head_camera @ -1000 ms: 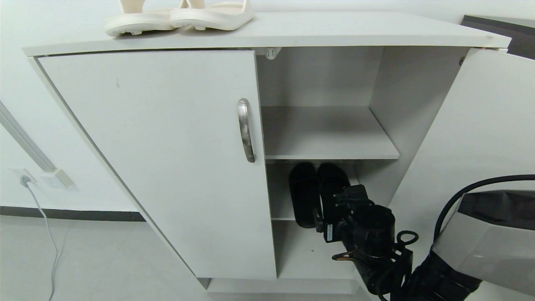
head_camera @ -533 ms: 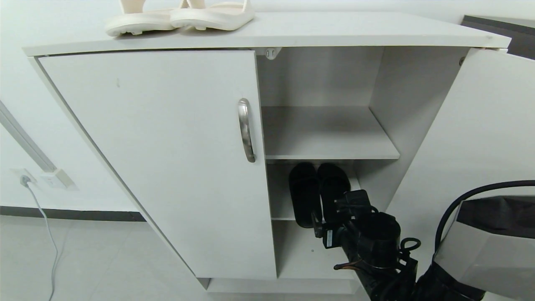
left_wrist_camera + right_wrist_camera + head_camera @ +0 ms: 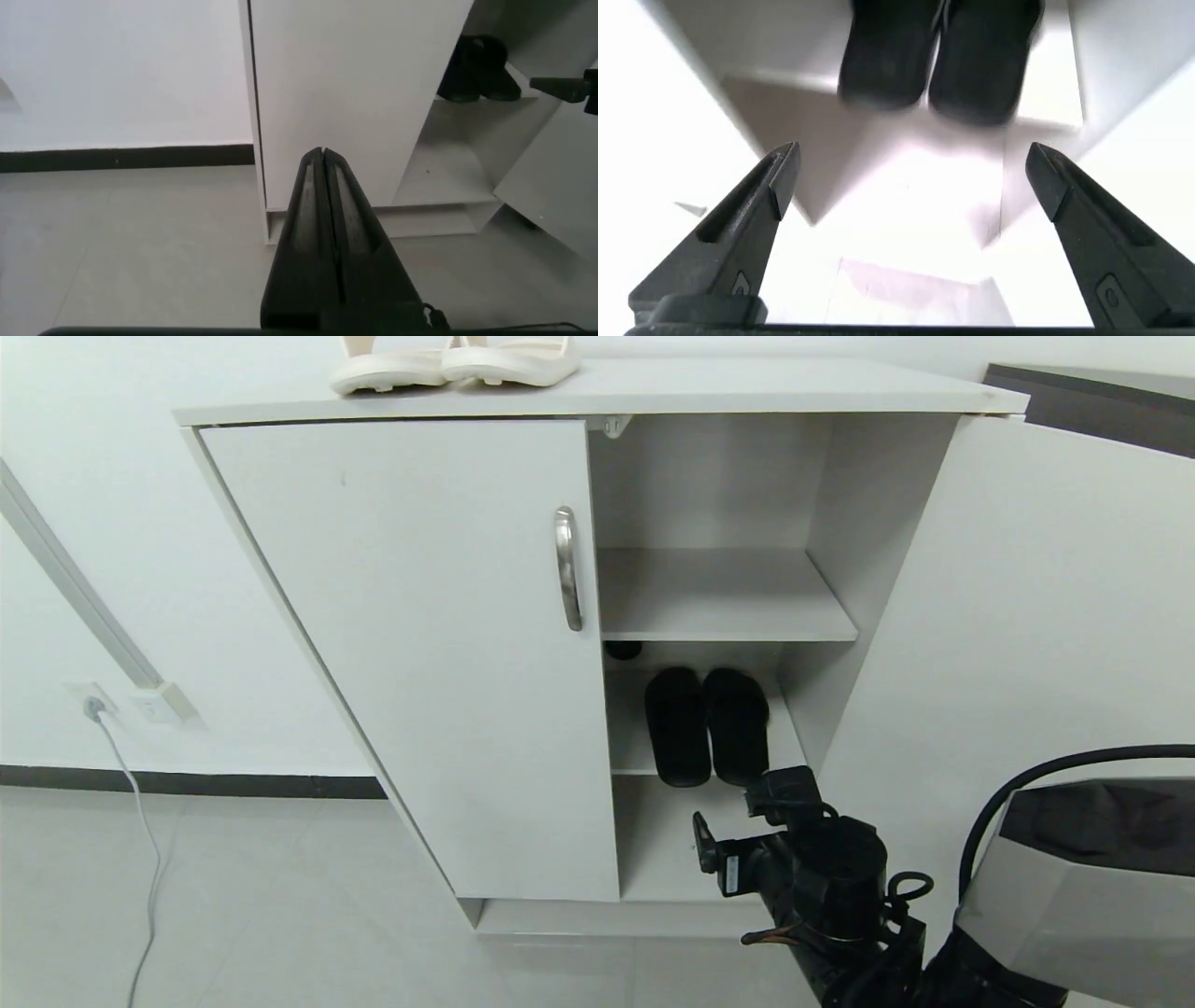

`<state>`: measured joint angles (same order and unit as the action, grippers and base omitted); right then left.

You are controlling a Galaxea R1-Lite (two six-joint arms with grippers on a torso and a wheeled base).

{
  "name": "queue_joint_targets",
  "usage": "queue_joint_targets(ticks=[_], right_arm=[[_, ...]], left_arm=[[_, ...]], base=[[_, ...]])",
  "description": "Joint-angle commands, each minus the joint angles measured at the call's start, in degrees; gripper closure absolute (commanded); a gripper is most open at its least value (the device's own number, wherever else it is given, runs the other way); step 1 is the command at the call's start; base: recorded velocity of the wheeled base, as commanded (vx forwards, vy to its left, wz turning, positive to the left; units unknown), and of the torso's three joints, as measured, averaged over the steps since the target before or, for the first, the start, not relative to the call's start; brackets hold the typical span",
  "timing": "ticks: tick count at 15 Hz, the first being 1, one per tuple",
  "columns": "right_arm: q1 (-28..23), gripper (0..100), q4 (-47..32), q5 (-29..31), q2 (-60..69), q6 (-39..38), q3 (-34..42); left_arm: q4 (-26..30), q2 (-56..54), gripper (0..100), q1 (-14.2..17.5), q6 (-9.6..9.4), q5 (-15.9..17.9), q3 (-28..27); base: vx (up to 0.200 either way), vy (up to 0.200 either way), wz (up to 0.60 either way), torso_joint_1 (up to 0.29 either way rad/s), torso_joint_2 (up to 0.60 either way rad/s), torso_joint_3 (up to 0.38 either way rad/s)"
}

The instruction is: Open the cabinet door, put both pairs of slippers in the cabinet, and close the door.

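Now right gripper (image 3: 738, 812) — backed off black slippers (image 3: 707, 723).

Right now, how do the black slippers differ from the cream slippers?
Colour: the black slippers are dark, the cream slippers pale.
Place: the black slippers lie on a shelf inside the cabinet; the cream slippers sit on its top.
Task state: the black slippers are put away, the cream slippers not yet.
In both pairs the two slippers lie side by side.

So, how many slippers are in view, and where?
4. Two black slippers lie side by side on the cabinet's middle shelf; two cream slippers sit on the cabinet top. The shut door may hide others.
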<state>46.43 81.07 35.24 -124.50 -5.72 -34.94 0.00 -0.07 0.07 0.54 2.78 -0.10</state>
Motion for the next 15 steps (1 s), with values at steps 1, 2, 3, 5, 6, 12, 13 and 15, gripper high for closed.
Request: queue_joint_targets(ticks=[1,2,3,5,6,12,13,15], right_arm=[[-0.03,0,0.14,0.00,-1.53,0.00,-0.48],[0.15,0,0.50,0.09,-1.88,0.00,-0.57],[0.24,0,0.58,0.18,-1.88,0.00,-0.48],[0.15,0,1.46,0.35,-1.53,0.09,-0.31],[0.15,0,1.99,0.35,-1.44,0.27,-0.22],[0.15,0,1.99,0.44,-1.44,0.36,-0.48],[0.06,0,1.99,0.35,-1.44,0.36,-0.39],[0.06,0,1.99,0.35,-1.44,0.36,-0.48]], left_arm=[[0.00,0.07,100,0.01,-0.01,0.03,0.01],[0.00,0.07,100,0.01,-0.01,-0.05,0.01],[-0.09,0.07,100,0.01,-0.01,0.03,0.01],[0.00,0.07,100,0.01,-0.10,0.03,0.01],[0.00,0.07,100,0.01,-0.10,0.03,0.01],[0.00,0.07,100,0.01,-0.27,0.12,0.01],[0.00,0.07,100,0.01,-0.27,0.12,0.01],[0.00,0.07,100,0.01,-0.27,0.12,0.01]], base=[[0.000,0.000,0.00,0.000,0.00,0.000],[0.000,0.000,0.00,0.000,0.00,0.000],[0.000,0.000,0.00,0.000,0.00,0.000],[0.000,0.000,0.00,0.000,0.00,0.000],[0.000,0.000,0.00,0.000,0.00,0.000],[0.000,0.000,0.00,0.000,0.00,0.000],[0.000,0.000,0.00,0.000,0.00,0.000],[0.000,0.000,0.00,-0.001,0.00,0.055]])
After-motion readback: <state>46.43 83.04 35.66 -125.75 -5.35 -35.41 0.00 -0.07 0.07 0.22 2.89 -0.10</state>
